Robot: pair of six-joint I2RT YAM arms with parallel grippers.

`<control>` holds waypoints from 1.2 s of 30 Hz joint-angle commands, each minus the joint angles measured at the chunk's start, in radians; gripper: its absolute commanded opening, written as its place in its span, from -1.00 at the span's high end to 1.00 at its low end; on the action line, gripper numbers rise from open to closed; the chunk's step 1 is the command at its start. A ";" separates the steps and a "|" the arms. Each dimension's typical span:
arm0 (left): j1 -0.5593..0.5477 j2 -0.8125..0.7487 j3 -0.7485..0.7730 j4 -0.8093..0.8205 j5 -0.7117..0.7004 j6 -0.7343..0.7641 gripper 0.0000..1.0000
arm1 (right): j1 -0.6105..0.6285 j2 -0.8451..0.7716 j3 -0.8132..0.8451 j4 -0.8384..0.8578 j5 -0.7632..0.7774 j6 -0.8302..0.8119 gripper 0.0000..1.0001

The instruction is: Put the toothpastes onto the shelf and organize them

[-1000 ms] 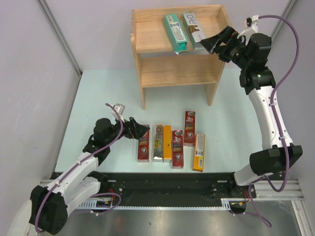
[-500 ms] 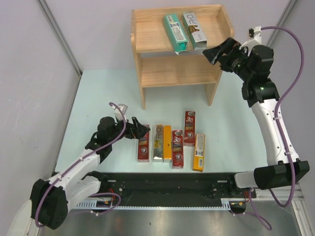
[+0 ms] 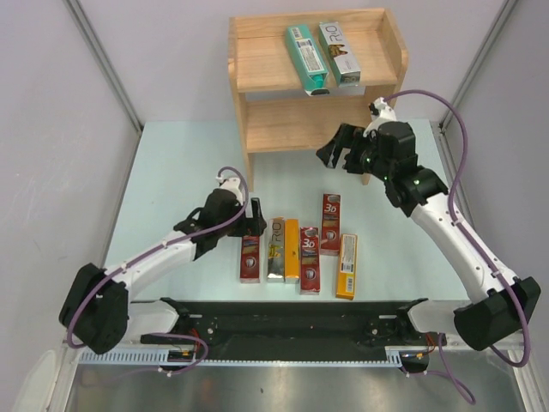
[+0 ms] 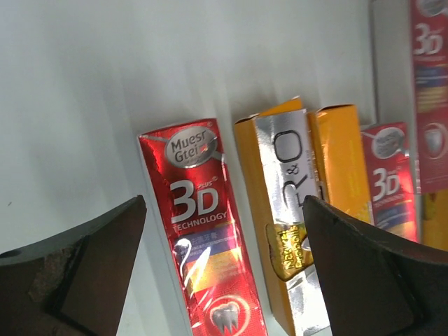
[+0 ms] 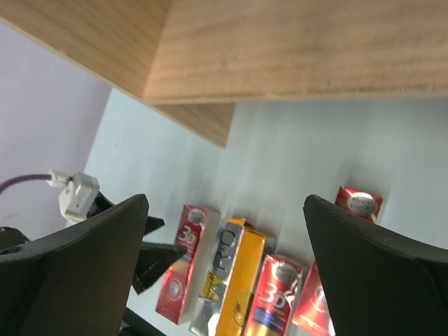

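A light wooden two-tier shelf (image 3: 257,64) holds a teal-green carton (image 3: 306,57) and a silver carton (image 3: 340,51) side by side on its top tier. Six more toothpaste cartons (image 3: 292,251) lie in a row on the pale tabletop (image 3: 171,172). The left pincer (image 3: 254,213) hangs spread wide over the leftmost red "3D" carton (image 3: 250,257), apparently not touching it. The right pincer (image 3: 339,151), released and empty, hovers before the lower tier.

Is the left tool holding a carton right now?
No, the left tool is open above the red 3D carton, gripping nothing.

glossy foil-bright toothpastes (image 4: 210,259), matt bare-wood shelf (image 3: 274,69), smooth pale table (image 3: 171,163).
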 commanded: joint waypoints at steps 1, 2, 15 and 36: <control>-0.045 0.072 0.073 -0.099 -0.180 -0.032 -0.97 | 0.025 -0.067 -0.098 -0.003 0.077 -0.022 -0.99; -0.051 0.080 0.081 -0.105 -0.196 -0.036 -0.94 | 0.028 -0.073 -0.118 -0.003 0.077 -0.019 -0.99; -0.068 0.192 0.058 -0.059 -0.187 -0.061 -0.80 | 0.098 -0.116 -0.301 0.011 0.083 -0.013 -0.99; -0.142 0.298 0.169 -0.142 -0.305 -0.050 0.02 | 0.126 -0.031 -0.303 0.225 -0.241 0.090 -0.99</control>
